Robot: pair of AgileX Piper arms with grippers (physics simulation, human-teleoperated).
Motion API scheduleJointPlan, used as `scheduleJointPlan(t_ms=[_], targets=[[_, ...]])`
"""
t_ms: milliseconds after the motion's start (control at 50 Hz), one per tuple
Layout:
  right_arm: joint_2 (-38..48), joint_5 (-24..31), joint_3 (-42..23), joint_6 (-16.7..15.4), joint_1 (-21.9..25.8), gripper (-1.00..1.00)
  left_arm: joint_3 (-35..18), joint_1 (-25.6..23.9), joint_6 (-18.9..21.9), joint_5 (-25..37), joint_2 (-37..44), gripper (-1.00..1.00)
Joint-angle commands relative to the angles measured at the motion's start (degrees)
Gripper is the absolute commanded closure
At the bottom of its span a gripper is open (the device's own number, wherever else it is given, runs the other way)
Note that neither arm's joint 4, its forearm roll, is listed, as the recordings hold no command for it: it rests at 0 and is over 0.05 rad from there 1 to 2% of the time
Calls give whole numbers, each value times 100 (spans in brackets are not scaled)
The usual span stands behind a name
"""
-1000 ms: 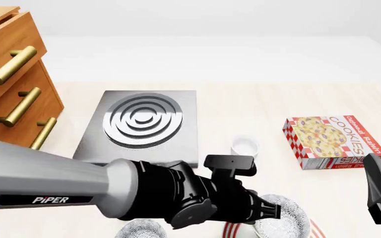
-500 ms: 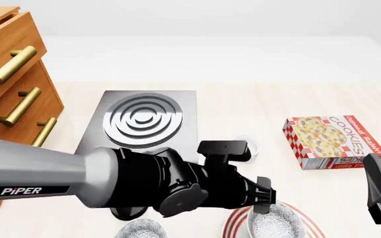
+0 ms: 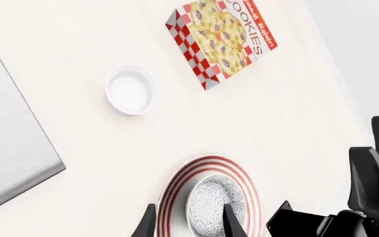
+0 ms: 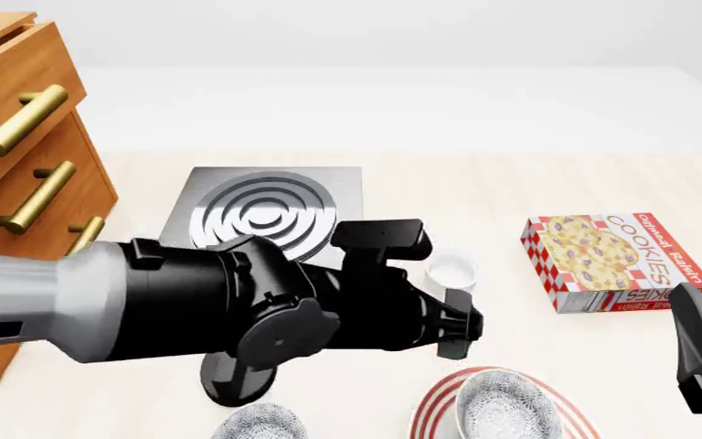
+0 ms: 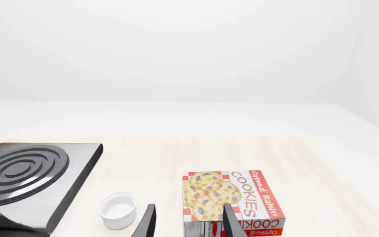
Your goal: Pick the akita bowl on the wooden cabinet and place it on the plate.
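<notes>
Resting inside the ringed plate point(image 4: 442, 407), the speckled bowl point(image 4: 506, 416) sits at the near edge of the desk point(image 4: 497, 187), w/ the left claw point(image 3: 188, 223) poised directly above it. Wrist cam shows its two dark fingers point(image 3: 147, 224) spread apart & empty: one tip lines up over the plate's red rings, the other over the bowl's centre, neither appearing to touch. So the bowl lies straight down the claw's axis, slightly off to one finger's side, and the clean way out looks like up & back toward the arm's own side. Bowl looks upright, well inside the rim; placement seems done.

Right claw point(image 5: 188, 222) idles w/ fingers parted, holding nothing, aimed at the cookie box point(image 4: 613, 261) & the small white cup point(image 4: 452, 269); it's parked at the desk's right and plays no part. A second speckled bowl point(image 4: 260, 425) sits near the plate on its left, partly under the left arm. Wooden cabinet point(image 4: 22, 165) stands far left, stove point(image 4: 266, 219) beside it.
</notes>
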State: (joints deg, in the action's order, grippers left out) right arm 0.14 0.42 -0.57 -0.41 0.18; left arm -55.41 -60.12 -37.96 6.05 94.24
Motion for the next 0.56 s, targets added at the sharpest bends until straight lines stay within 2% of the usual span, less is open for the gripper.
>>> scheduleJointPlan(t_ms=[20,260,560], targets=[[0,0,0,-1,-1,-100,127,58,193,99,-492,-100],[0,0,0,1,0,-100,214,-44,244,172,-1094,-100],[0,0,0,0,0,-100,666,307,308,136,-1968,-100]])
